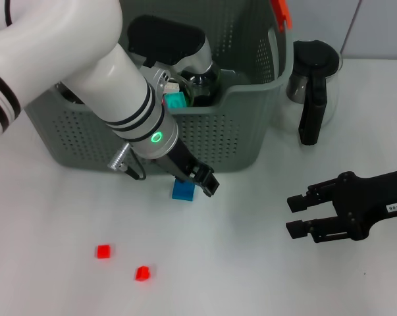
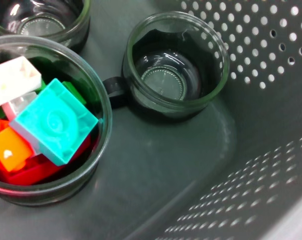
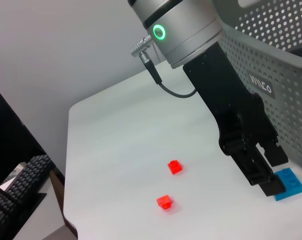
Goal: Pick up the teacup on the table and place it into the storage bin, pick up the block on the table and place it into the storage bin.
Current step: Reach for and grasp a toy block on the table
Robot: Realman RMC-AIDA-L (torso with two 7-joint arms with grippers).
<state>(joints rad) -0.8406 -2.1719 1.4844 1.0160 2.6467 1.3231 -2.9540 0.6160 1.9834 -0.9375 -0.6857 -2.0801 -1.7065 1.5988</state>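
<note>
My left gripper [image 1: 208,184] is down at the blue block [image 1: 183,190] on the table [image 1: 251,276], just in front of the storage bin [image 1: 205,131], fingers parted beside it, gripping nothing. A glass teacup [image 2: 173,67] sits in the bin (beside one filled with bricks). My right gripper [image 1: 298,216] waits open and empty, well off to the right. Two red blocks [image 1: 103,251] lie nearer me.

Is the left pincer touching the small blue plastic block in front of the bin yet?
Not touching yet. The right wrist view shows the left pincer's lower black fingertip only overlapping the blue block's edge in line of sight; the head view shows the fingertips off to the block's right.
</note>
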